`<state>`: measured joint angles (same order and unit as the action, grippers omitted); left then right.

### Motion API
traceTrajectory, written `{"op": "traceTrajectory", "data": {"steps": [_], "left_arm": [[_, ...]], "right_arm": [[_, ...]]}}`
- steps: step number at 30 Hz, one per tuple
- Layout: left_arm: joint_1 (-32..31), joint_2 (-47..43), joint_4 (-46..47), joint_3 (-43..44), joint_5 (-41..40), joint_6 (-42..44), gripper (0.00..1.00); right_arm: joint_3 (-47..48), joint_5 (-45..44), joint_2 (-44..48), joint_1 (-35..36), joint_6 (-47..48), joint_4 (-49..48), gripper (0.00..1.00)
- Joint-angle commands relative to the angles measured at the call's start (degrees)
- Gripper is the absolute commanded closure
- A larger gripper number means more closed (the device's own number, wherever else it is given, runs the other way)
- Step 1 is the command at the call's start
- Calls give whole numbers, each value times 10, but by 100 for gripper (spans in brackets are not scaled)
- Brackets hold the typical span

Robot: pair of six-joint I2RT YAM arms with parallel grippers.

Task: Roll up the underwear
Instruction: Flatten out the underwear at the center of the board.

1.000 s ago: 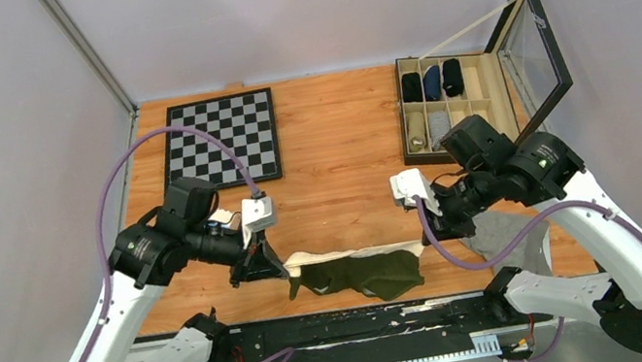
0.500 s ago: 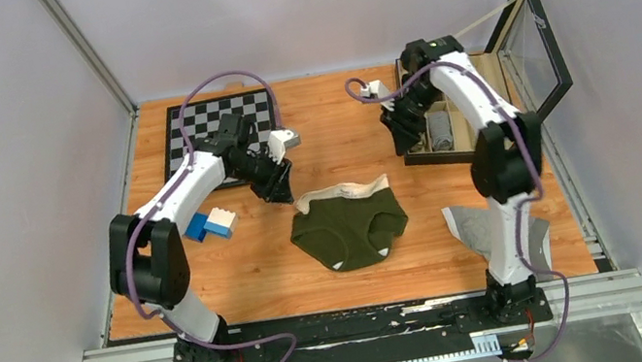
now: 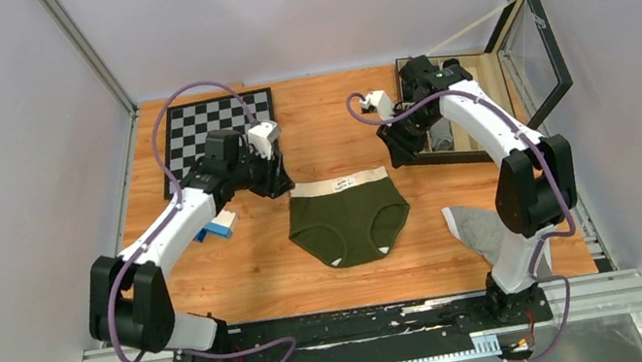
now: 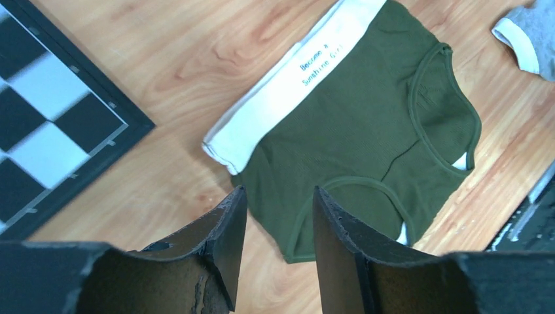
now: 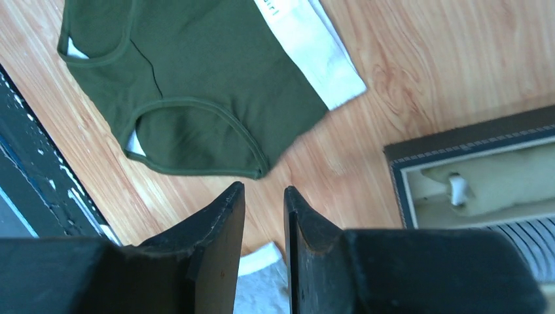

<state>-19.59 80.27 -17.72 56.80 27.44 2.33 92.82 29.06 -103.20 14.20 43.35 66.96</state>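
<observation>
a wooden desk (image 3: 328, 130) fills the view from above. at its far right corner stands an open organiser box (image 3: 489, 72) with its glass lid (image 3: 532, 52) raised. the right arm hides most of the compartments from above, but the right wrist view shows a cream roll (image 5: 474, 186) in a compartment by the box's corner. a chessboard (image 3: 227, 115) lies at the far left.

the olive green underwear (image 3: 349, 223) lies spread flat at the middle of the desk, its white waistband (image 3: 339, 182) on the far side. a grey garment (image 3: 477, 226) lies near the right arm's base.

the left pincer (image 4: 278, 193) hangs just beside the waistband's left end, half open and holding nothing. the right pincer (image 5: 263, 188) is near the waistband's right end, open a narrow gap, also holding nothing. blue and white blocks (image 3: 221, 224) sit under the left arm.
</observation>
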Motion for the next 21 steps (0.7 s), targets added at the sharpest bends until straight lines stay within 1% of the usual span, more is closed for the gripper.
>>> {"op": "traceTrajectory", "data": {"steps": [1, 6, 10, 13, 18, 21], "left_arm": [[-3, 54, 53, -15, 32, -109, 52], [-3, 121, 87, 4, 45, -184, 59], [-3, 156, 91, 2, 38, -212, 60], [-2, 177, 63, 4, 9, -213, 59], [4, 199, 19, 12, -79, -218, 56], [10, 221, 6, 21, -85, -223, 55]], "right_arm": [[-45, 12, -18, 7, -72, -101, 71], [-55, 29, -59, 7, -112, -139, 73], [-74, 28, -92, 9, -156, -163, 74], [-96, 7, -101, 12, -184, -190, 76], [-141, -23, -93, 14, -215, -226, 77], [-171, -37, -89, 16, -234, -238, 78]]}}
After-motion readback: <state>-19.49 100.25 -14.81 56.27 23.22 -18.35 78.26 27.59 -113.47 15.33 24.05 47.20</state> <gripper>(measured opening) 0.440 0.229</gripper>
